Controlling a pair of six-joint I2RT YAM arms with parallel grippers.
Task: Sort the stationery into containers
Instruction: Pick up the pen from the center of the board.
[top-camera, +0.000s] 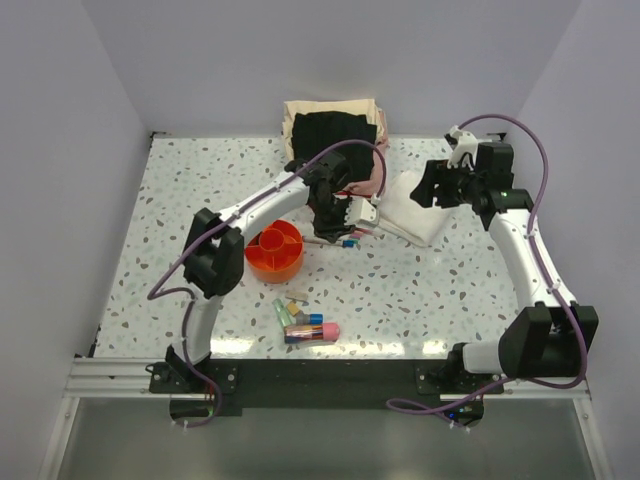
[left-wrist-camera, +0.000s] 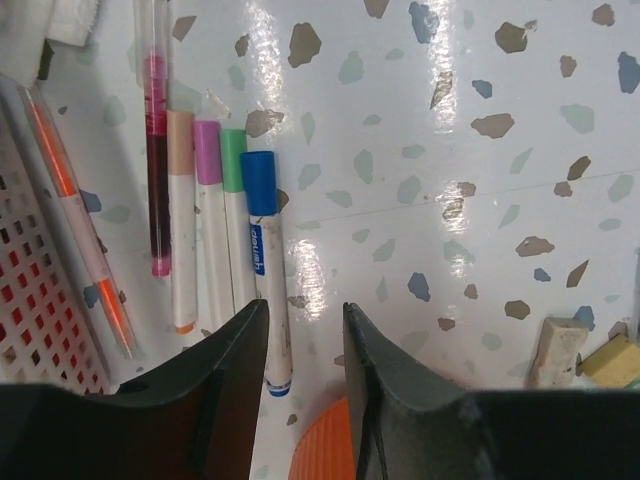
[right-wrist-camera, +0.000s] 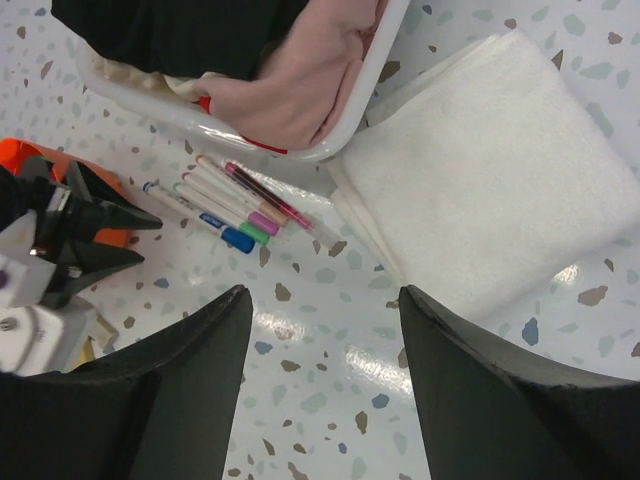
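Note:
Several thin white pens lie side by side against the basket. Their caps are blue (left-wrist-camera: 260, 190), green (left-wrist-camera: 233, 160), purple (left-wrist-camera: 207, 152) and peach (left-wrist-camera: 180, 140). A pink-red pen (left-wrist-camera: 156, 170) and an orange one (left-wrist-camera: 75, 200) lie beside them. The row also shows in the right wrist view (right-wrist-camera: 225, 208). My left gripper (left-wrist-camera: 305, 315) is open and empty, just right of the blue-capped pen's lower end. The orange divided tray (top-camera: 275, 250) stands close to its left. More small stationery (top-camera: 305, 322) lies near the front edge. My right gripper (right-wrist-camera: 325, 295) is open and empty above the folded white cloth.
A white basket (top-camera: 335, 140) of dark and pink clothes stands at the back. A folded white cloth (top-camera: 415, 205) lies to its right, below the right gripper (top-camera: 428, 187). An eraser-like piece (left-wrist-camera: 558, 350) and a yellow piece (left-wrist-camera: 610, 360) lie nearby.

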